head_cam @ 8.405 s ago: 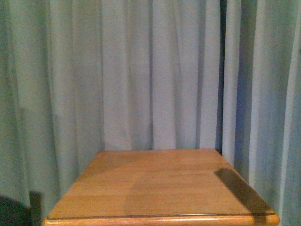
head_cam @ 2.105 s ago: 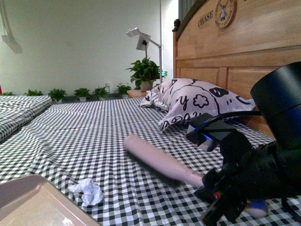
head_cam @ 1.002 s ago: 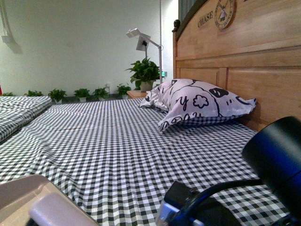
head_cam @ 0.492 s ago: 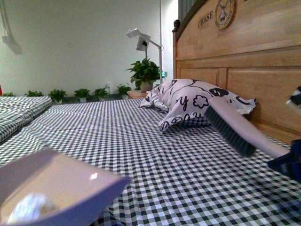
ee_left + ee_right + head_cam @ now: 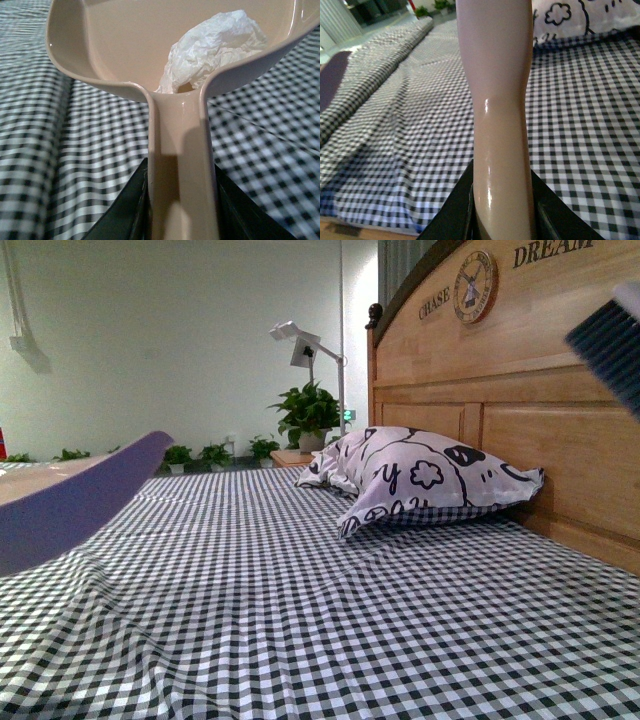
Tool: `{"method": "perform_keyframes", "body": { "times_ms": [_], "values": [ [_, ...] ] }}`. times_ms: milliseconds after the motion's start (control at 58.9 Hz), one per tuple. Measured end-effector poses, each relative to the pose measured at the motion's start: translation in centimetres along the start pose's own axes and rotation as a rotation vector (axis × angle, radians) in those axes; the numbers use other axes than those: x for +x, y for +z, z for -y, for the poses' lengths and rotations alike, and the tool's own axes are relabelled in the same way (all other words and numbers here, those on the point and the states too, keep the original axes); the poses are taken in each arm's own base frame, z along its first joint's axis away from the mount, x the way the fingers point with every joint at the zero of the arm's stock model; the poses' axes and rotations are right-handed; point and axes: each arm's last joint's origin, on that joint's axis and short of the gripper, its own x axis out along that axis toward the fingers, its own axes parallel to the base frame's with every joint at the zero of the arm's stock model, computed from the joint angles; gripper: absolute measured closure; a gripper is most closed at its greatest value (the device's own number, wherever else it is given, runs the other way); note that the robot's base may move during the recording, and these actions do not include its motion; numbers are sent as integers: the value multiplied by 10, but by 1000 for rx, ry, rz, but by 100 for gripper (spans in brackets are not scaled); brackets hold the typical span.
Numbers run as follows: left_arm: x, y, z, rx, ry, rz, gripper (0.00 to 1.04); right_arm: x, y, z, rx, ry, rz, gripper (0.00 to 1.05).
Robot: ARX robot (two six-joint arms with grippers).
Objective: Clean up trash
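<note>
My left hand (image 5: 181, 200) is clamped on the handle of the dustpan (image 5: 150, 45), jaws pressed against both sides of it. The trash (image 5: 212, 47), a crumpled white tissue wad, lies inside the dustpan's bowl near the handle root. The dustpan is held in the air above the checked bed (image 5: 330, 620). My right hand (image 5: 502, 210) grips the beige handle of the brush (image 5: 495, 75); what appears to be its dark bristle end (image 5: 612, 340) shows at the front view's upper right edge. The patterned pillow (image 5: 420, 480) rests against the wooden headboard (image 5: 520, 380).
</note>
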Motion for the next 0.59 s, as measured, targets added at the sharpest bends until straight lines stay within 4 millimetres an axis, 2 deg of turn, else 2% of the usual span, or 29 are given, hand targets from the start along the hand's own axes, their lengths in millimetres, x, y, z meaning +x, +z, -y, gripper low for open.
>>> {"method": "perform_keyframes", "body": {
  "times_ms": [68, 221, 306, 408, 594],
  "values": [
    [-12, 8, 10, -20, 22, 37, 77, -12, 6, -10, 0, 47, 47, 85],
    [-37, 24, 30, -11, -60, 120, 77, -23, 16, -26, 38, 68, 106, 85],
    [-57, 32, 37, -29, -66, 161, 77, -29, 20, -42, 106, 62, 159, 85],
    [-75, 32, 41, -28, -58, 189, 77, -34, 21, -58, 156, 38, 187, 85],
    [-98, 30, 45, -45, -13, 212, 77, -48, 17, -75, 204, -3, 229, 85]
  ]
}}
